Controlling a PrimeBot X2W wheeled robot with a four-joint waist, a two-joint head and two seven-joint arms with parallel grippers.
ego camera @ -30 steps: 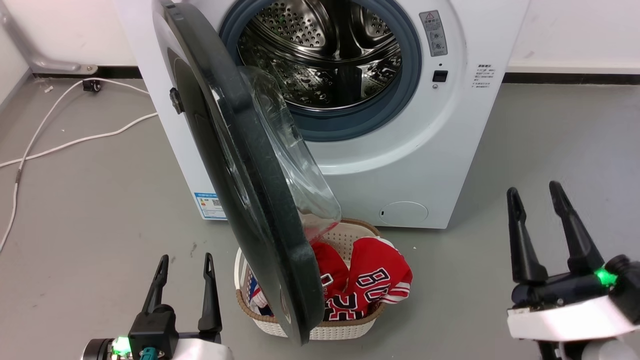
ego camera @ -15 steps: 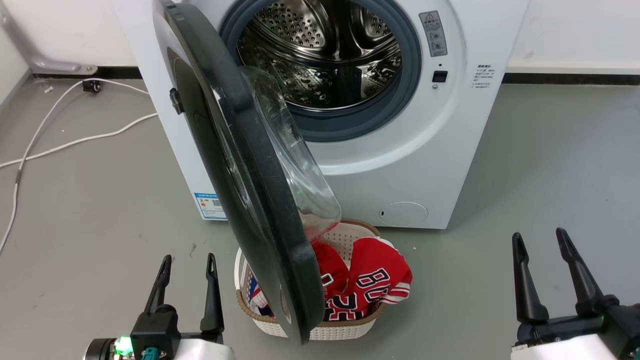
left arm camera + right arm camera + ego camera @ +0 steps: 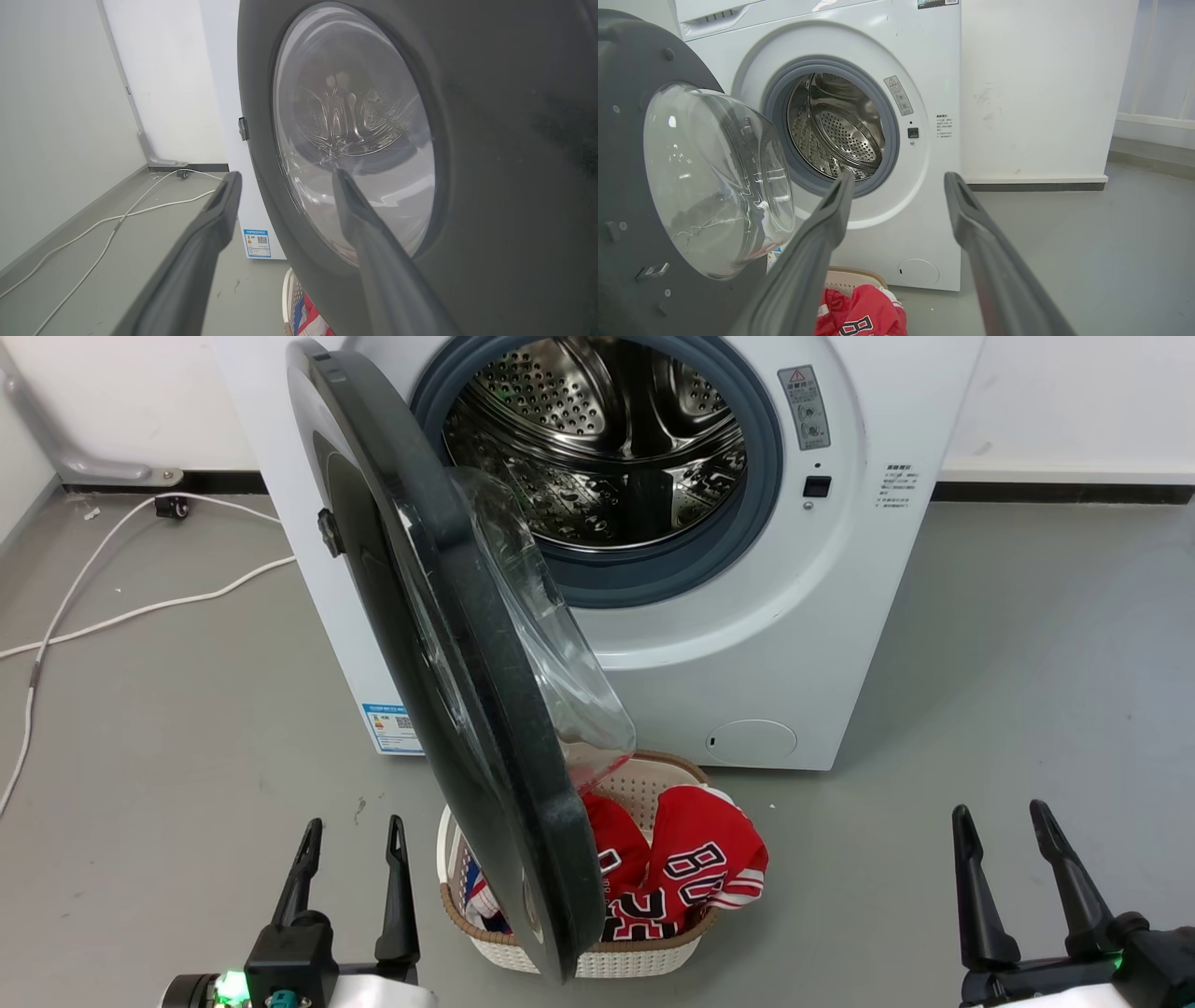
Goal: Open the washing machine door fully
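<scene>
The white washing machine (image 3: 775, 644) stands ahead with its steel drum (image 3: 597, 448) exposed. Its big black door (image 3: 448, 672) with the clear glass bowl (image 3: 546, 644) swings out toward me, edge-on, hinged at the left and reaching over the basket. In the left wrist view the door's outer face (image 3: 490, 163) is close to my fingers. The right wrist view shows the door's inner side (image 3: 626, 154) and the machine (image 3: 924, 70). My left gripper (image 3: 350, 831) is open at the lower left, left of the door's edge. My right gripper (image 3: 997, 817) is open at the lower right, well clear of the machine.
A cream laundry basket (image 3: 597, 952) holding red jerseys (image 3: 695, 868) sits on the floor under the door's free edge. White cables (image 3: 140, 607) trail over the grey floor at the left. A wall runs behind the machine.
My right gripper has dropped lower in the head view, away from the machine. The view has tilted slightly. The door and the left gripper stay about where they were.
</scene>
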